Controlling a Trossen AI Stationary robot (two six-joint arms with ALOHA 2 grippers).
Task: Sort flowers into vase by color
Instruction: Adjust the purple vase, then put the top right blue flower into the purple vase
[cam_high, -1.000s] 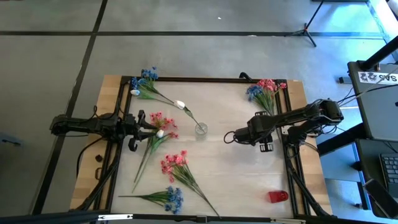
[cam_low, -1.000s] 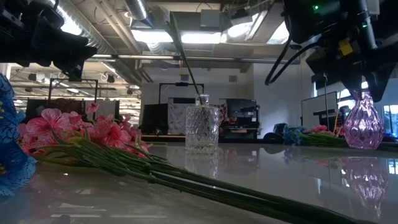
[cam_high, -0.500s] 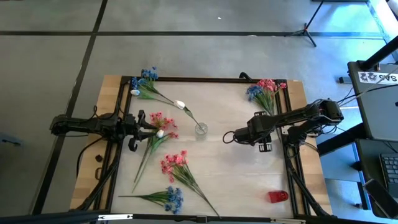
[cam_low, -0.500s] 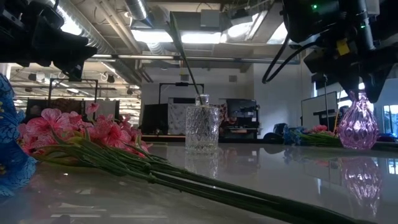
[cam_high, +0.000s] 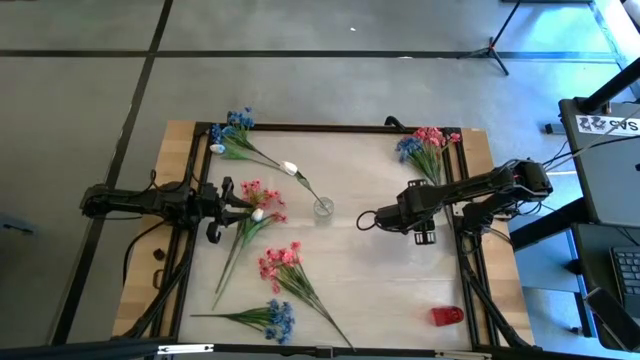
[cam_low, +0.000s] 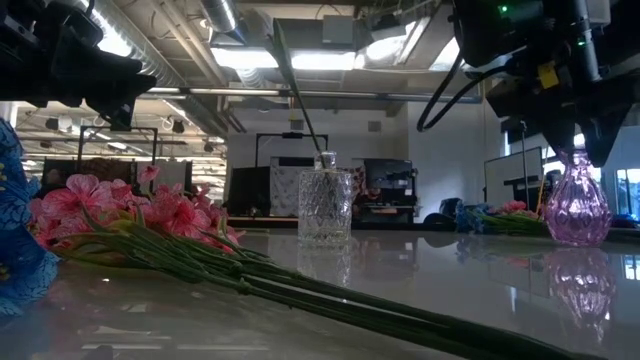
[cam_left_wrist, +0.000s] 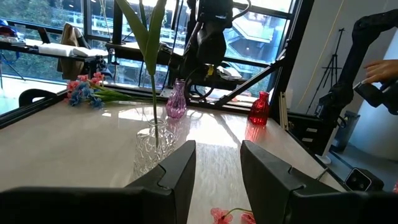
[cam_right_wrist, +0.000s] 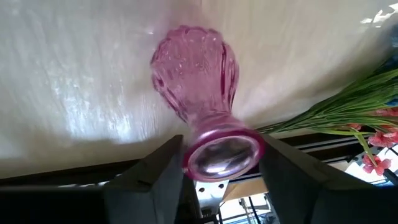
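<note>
A pink glass vase (cam_low: 577, 215) sits between my right gripper's (cam_right_wrist: 222, 149) fingers on the table's right side; in the high view the gripper (cam_high: 424, 236) hides it. A clear vase (cam_high: 323, 207) stands mid-table with one white-bud sprig (cam_high: 291, 169) leaning out of it. My left gripper (cam_high: 240, 205) is open and level beside a pink sprig (cam_high: 258, 192) and a white bud (cam_high: 257, 214), touching nothing I can see. More sprigs lie flat: pink (cam_high: 282, 264), blue (cam_high: 272, 318), blue with white (cam_high: 230, 135), and a pink and blue bunch (cam_high: 425, 145). My right gripper is opening around the pink vase at its neck, just under the rim (cam_right_wrist: 221, 152), one finger (cam_right_wrist: 155, 177) on each side. The fingers come from above, pointing down. The vase stands upright below them, its base on the tabletop.
A red vase (cam_high: 447, 315) sits near the table's near right corner. A black frame runs along the table's edges (cam_high: 320, 128). Bare tabletop shows between the clear vase and my right gripper (cam_high: 370, 260).
My right gripper has carried the pink vase a little toward the table's left and lowered it slightly; the vase has stayed upright.
</note>
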